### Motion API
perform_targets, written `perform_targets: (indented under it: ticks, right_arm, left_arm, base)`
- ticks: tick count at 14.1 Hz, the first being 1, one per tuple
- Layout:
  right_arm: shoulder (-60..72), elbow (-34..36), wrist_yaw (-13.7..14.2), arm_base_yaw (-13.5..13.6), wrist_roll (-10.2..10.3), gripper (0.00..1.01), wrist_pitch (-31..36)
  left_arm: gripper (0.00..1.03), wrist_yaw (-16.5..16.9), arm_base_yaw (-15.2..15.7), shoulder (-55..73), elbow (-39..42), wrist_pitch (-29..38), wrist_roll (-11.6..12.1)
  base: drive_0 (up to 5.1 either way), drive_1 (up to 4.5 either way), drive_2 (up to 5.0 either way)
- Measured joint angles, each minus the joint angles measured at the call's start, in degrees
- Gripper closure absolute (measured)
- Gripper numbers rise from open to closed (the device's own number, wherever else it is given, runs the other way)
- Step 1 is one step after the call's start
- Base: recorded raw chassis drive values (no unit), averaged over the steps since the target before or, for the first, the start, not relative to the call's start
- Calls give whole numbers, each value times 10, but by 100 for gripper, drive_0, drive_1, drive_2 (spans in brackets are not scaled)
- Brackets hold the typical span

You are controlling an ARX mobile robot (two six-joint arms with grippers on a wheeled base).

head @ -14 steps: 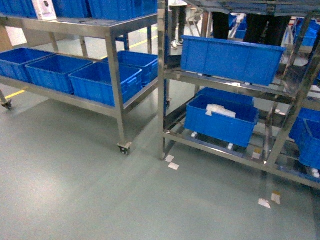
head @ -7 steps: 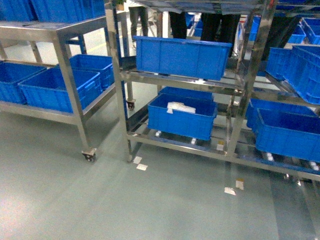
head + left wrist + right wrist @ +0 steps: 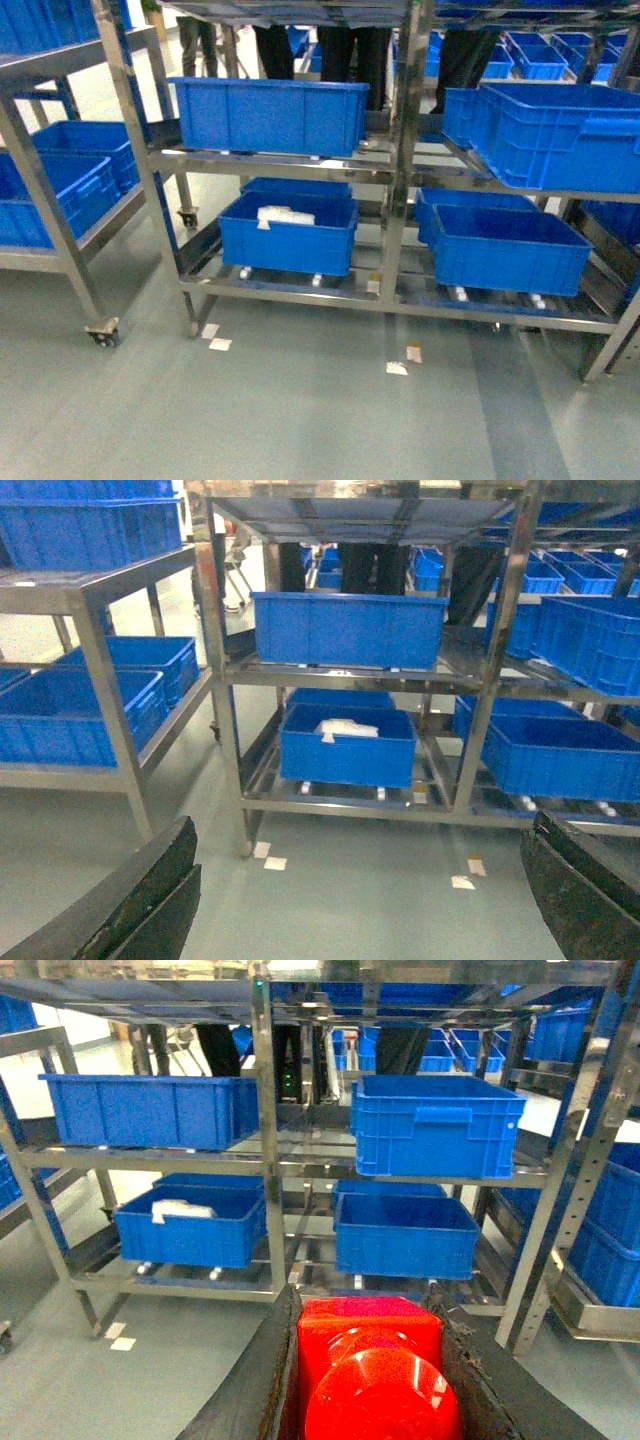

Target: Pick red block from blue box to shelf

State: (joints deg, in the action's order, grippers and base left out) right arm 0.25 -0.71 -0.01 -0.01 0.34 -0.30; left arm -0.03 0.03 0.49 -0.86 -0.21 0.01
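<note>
The red block (image 3: 372,1375) sits pinched between the right gripper (image 3: 370,1380) pads, stud facing the wrist camera — carried clear of any bin so it can go to the shelf (image 3: 400,200) ahead, I'd guess. That arm is held level, pointing at the bright blue crates (image 3: 430,1125). The left gripper (image 3: 360,900) hangs spread wide and empty, fingers (image 3: 130,900) framing the floor (image 3: 300,420) — out of the way
</note>
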Motion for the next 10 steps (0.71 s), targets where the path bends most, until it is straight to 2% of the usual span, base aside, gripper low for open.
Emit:
perform_targets:
  ticks: [8, 10]
  right_arm:
    - [0, 0, 0, 0, 0, 73, 0]
    - [0, 0, 0, 0, 0, 73, 0]
  left_arm:
    - [5, 0, -2, 0, 0, 0, 0]
    - [5, 0, -1, 0, 0, 0, 0]
  base:
    - [-149, -149, -149]
    - [0, 0, 0]
